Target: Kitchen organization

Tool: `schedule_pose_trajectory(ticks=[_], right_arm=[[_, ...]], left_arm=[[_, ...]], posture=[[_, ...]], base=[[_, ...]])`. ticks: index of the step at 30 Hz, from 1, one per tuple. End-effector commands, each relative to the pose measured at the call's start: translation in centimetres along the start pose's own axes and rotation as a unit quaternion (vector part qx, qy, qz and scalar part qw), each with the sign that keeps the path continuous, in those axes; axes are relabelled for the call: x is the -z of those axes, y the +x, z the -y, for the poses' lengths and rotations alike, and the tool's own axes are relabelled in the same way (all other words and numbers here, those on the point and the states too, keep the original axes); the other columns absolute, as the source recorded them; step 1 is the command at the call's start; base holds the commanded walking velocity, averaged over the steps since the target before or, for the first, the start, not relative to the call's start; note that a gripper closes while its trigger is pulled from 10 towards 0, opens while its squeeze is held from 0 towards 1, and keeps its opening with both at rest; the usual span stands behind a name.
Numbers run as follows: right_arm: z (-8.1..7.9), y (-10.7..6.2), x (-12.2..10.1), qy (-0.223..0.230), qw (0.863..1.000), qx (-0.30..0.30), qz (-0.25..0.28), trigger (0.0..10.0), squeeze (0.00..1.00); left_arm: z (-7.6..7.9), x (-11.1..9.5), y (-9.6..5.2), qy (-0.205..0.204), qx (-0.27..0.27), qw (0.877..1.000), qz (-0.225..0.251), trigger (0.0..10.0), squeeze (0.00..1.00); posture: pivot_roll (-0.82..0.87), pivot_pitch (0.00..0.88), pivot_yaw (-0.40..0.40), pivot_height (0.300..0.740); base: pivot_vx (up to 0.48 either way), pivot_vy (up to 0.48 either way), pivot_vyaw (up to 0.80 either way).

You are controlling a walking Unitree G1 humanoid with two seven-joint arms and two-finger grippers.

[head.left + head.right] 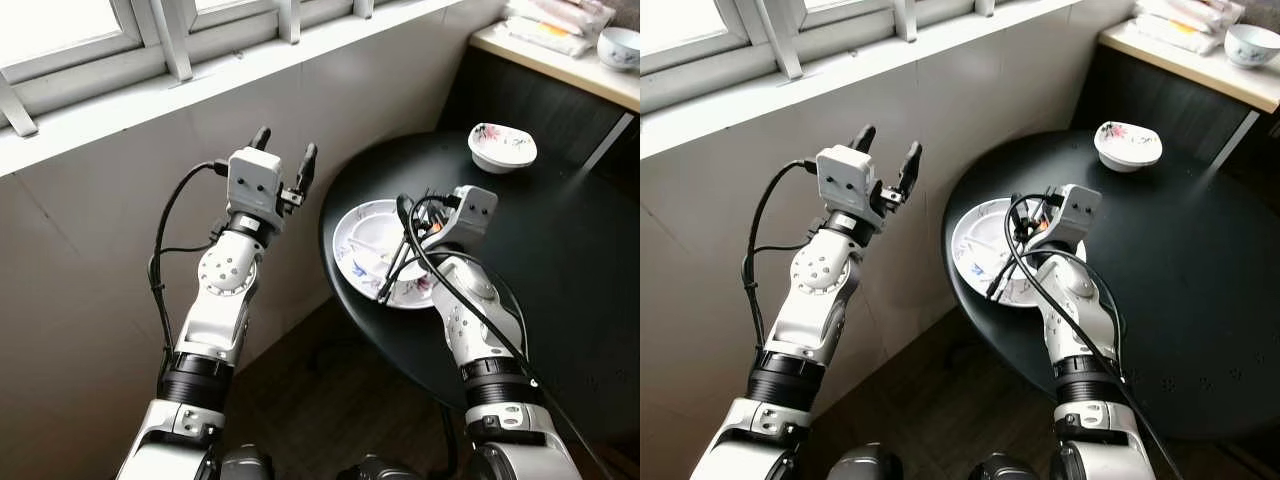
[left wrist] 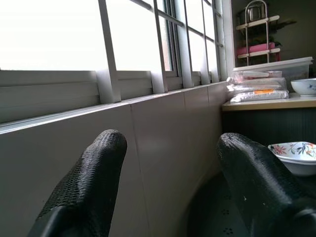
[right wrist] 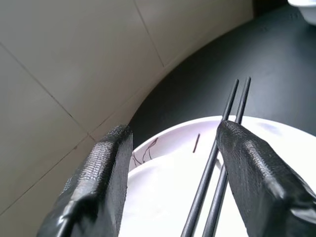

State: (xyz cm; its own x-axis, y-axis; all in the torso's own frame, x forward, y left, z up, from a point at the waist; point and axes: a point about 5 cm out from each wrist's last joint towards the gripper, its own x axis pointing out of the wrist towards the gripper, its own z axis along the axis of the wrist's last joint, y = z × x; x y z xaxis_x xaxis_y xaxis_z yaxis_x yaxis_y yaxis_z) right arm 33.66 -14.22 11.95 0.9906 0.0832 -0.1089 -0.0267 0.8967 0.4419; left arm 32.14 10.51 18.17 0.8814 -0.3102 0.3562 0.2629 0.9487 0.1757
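Below, we see a pair of black chopsticks (image 1: pixel 393 272) lying on a white plate (image 1: pixel 362 238), their long axis slanting from the plate's near rim up toward the right end effector (image 1: pixel 1025 222); the two thin, straight sticks run side by side, almost touching. In the right wrist view the chopsticks (image 3: pixel 217 168) lie between the two black fingers (image 3: pixel 101 177), nearer one of them, and we find the fingers spread wide with nothing gripped. The plate carries a faint blue pattern and sits at the near-left edge of a round black desk (image 1: pixel 560 270). Farther back on the same desk stands a small white bowl (image 1: pixel 502 146) with a floral print, well apart from the plate. We note the left end effector (image 1: pixel 283 150) raised beside the desk in front of a pale tiled wall (image 1: pixel 90 260), fingers parted and empty. Above the wall runs a white window frame (image 1: pixel 160 50); at the far right, a light counter (image 1: pixel 560 60) bears packets and another bowl (image 1: pixel 620 46).
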Motion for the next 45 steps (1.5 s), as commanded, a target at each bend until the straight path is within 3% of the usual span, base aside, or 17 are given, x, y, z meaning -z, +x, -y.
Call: schedule_pose_trajectory(ticks=[1,16,34,45], right_arm=[[-0.7,0.2,-0.8,0.01,1.0,-0.011,0.002,10.0,0.0],[0.1,0.0,0.9,-0.041,0.995,0.033,-0.087,10.0,0.0],[0.3,-0.1,1.3,-0.016,0.993,0.041,-0.108,10.0,0.0],[0.5,-0.1,1.8,0.03,0.989,0.047,-0.133,10.0,0.0]], left_arm=[[0.1,0.1,0.0,0.002,0.004,1.0,-0.005,10.0,0.0],[0.2,0.2,0.0,0.002,0.006,1.0,-0.008,10.0,0.0],[0.3,0.3,-0.1,0.002,0.007,1.0,-0.009,10.0,0.0],[0.2,0.4,-0.1,0.005,0.005,1.0,-0.013,10.0,0.0]], posture=[[0.0,0.0,-0.06,0.74],[0.0,0.0,-0.06,0.74],[0.01,0.0,-0.063,0.74],[0.01,0.0,-0.065,0.74]], base=[[0.0,0.0,0.0],[0.0,0.0,0.0],[0.0,0.0,0.0],[0.0,0.0,0.0]])
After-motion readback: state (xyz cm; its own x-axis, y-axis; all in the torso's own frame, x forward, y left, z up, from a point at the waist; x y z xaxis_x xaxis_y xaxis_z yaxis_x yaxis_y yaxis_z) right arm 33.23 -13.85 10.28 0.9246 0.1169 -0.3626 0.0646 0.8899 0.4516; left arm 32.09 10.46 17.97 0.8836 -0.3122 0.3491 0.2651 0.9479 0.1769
